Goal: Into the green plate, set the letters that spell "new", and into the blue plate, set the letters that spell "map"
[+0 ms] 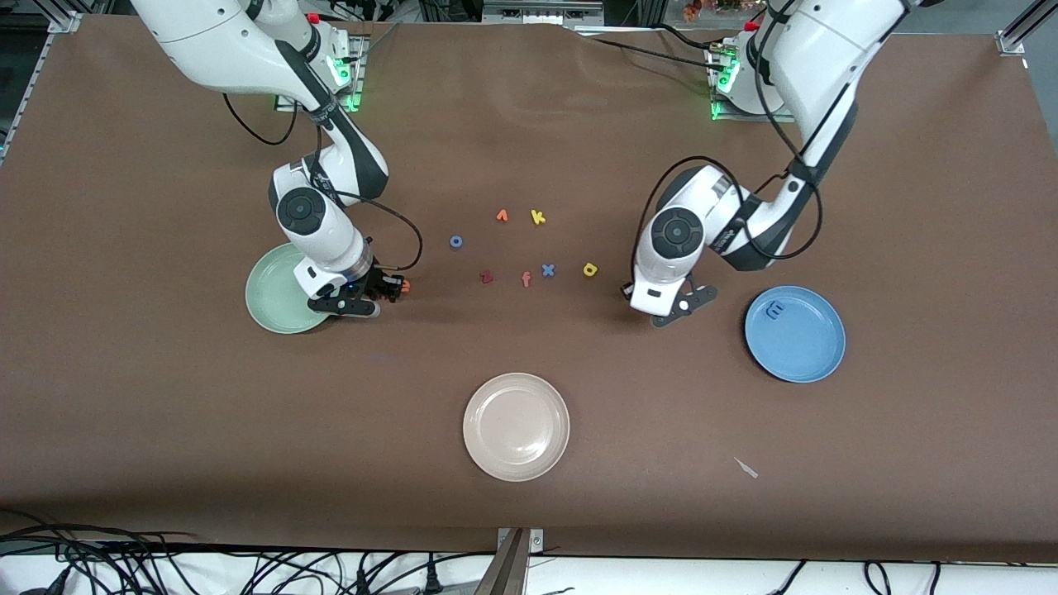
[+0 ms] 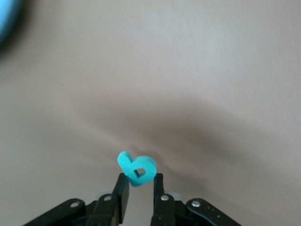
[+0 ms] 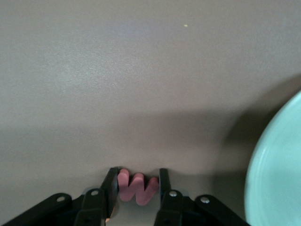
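Observation:
My right gripper (image 1: 390,290) (image 3: 138,172) is low at the table beside the green plate (image 1: 277,291) (image 3: 277,179), toward the table's middle. Its jaws are shut on the salmon-red w (image 1: 403,287) (image 3: 136,186). Over the table between the yellow a (image 1: 590,268) and the blue plate (image 1: 795,334), my left gripper (image 1: 682,307) (image 2: 140,176) is shut on the teal p (image 2: 138,169), which the arm hides in the front view. The blue m (image 1: 775,311) lies in the blue plate. A small orange letter (image 1: 502,216) lies mid-table.
Other loose letters lie mid-table: yellow k (image 1: 537,216), blue o (image 1: 455,242), dark red z (image 1: 486,277), pink f (image 1: 526,279), blue x (image 1: 548,269). A beige plate (image 1: 516,426) sits nearer the front camera. A small pale scrap (image 1: 746,468) lies near the front edge.

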